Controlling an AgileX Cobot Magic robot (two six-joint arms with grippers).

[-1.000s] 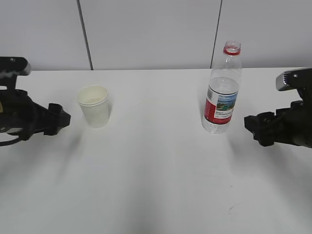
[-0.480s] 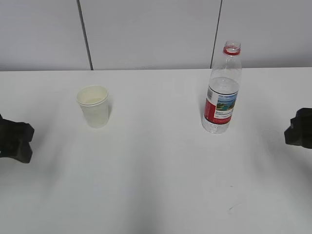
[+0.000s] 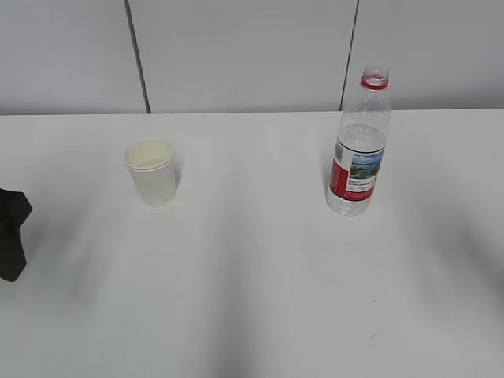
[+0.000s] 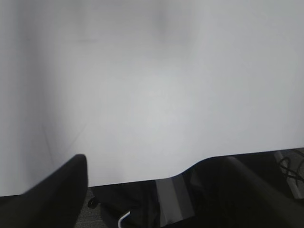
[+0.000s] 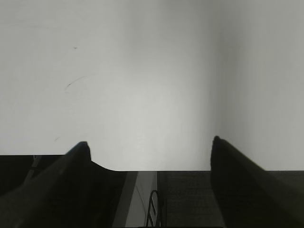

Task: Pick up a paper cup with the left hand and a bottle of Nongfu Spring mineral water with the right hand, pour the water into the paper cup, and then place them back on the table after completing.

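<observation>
While both arms sit at the worktop's edges, the paper cup (image 3: 151, 171) stands upright on the left half of the white worktop (image 3: 252, 276) and the Nongfu Spring bottle (image 3: 359, 144) stands upright on the right half, well apart from each other and touched by nothing. The left gripper (image 4: 156, 190) shows its fingers apart over bare worktop near the edge, with nothing between them; in the exterior view only a dark part of that arm shows at the left border. The right gripper (image 5: 149, 154) is likewise spread wide and empty over the worktop's edge, and is out of the exterior view. The cup looks thin-walled and light, so it would crush or tip easily: a gentle hold around the middle of its wall, below the rolled rim, seems safest, and if it holds water, which cannot be told from this angle, it should stay level. The bottle has no cap, and its clear plastic body looks soft and smooth, so a hard squeeze could push water out of the open neck. How full it is cannot be read clearly. Gripping across the red-and-white label (image 3: 356, 173), where the wall is straighter, should give the firmest hold.
</observation>
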